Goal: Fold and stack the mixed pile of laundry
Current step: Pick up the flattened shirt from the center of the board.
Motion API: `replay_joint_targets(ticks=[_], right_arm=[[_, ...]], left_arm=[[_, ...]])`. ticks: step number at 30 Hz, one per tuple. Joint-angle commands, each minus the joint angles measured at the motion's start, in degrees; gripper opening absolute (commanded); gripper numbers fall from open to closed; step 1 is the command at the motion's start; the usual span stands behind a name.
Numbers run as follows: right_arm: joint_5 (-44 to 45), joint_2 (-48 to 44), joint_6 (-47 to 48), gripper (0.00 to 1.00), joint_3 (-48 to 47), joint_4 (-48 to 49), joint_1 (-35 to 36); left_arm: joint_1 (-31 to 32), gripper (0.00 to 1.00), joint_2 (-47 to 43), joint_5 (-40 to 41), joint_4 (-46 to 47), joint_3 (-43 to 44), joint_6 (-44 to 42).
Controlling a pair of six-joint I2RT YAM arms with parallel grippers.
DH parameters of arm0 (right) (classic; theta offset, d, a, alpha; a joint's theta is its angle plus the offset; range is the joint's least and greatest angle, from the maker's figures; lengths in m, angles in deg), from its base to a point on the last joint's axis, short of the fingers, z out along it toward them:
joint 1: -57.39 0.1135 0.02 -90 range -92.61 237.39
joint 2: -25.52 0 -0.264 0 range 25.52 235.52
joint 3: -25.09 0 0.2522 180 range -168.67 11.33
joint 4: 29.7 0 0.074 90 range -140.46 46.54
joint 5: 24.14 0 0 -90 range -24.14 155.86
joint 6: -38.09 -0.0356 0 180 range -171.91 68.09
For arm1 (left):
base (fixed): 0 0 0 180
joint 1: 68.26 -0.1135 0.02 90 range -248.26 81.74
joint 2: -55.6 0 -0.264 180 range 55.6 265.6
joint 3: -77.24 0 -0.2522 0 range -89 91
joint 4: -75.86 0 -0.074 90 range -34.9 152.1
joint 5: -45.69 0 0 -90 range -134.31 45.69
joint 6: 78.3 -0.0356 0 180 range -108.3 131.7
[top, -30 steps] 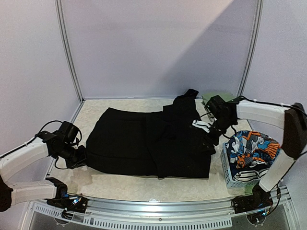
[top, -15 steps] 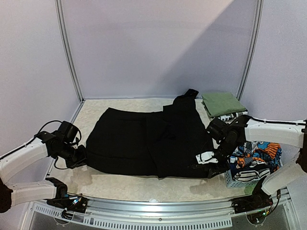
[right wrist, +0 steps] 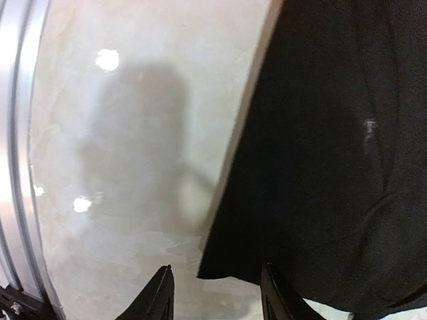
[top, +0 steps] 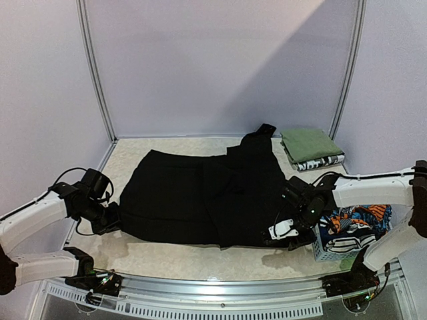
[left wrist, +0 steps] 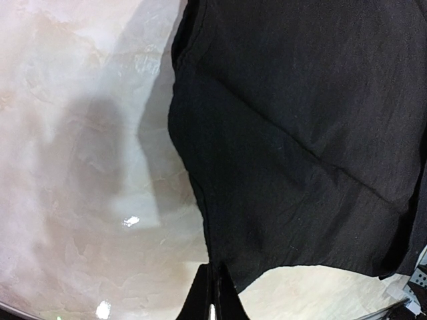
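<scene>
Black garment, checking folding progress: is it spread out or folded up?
Spread out: the black garment lies wide across the table, layers overlapping mid-way.

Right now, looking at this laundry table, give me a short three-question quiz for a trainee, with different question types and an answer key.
1. True or false: the right gripper stands open around a corner of the black garment.
2. What lies in the basket? A) the black garment B) the cartoon-print garment C) a white towel
3. Fill in: the left gripper is ___ on the black garment's edge.
Key: 1 true; 2 B; 3 shut.
</scene>
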State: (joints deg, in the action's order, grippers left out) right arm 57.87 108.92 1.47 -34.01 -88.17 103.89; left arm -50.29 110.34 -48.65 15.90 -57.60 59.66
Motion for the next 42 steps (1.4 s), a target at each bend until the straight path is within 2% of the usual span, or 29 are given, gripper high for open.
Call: replay_joint_targets(ticks=[1, 9, 17, 26, 42], right_arm=[[1.7, 0.5, -1.2, 0.45, 0.5, 3.7, 0.3], [1.0, 0.9, -1.5, 0.44, 1.7, 3.8, 0.7], [2.1, -4.2, -2.5, 0.44, 2.1, 1.5, 2.1], [2.4, -5.5, -3.7, 0.44, 2.5, 1.9, 3.8], [7.6, 0.7, -3.6, 0.36, 6.1, 10.2, 4.1]], left_arm=[[-0.3, 0.0, 0.3, -0.3, -0.2, 0.8, -0.9], [-0.3, 0.0, 0.2, -0.3, -0.4, 0.9, -0.9], [-0.3, 0.0, 0.2, -0.5, -0.4, 1.0, -1.0], [-0.4, 0.0, -0.4, -0.8, -0.6, 0.9, -0.7], [-0.3, 0.0, -0.7, -0.8, -0.8, 1.0, -0.6]])
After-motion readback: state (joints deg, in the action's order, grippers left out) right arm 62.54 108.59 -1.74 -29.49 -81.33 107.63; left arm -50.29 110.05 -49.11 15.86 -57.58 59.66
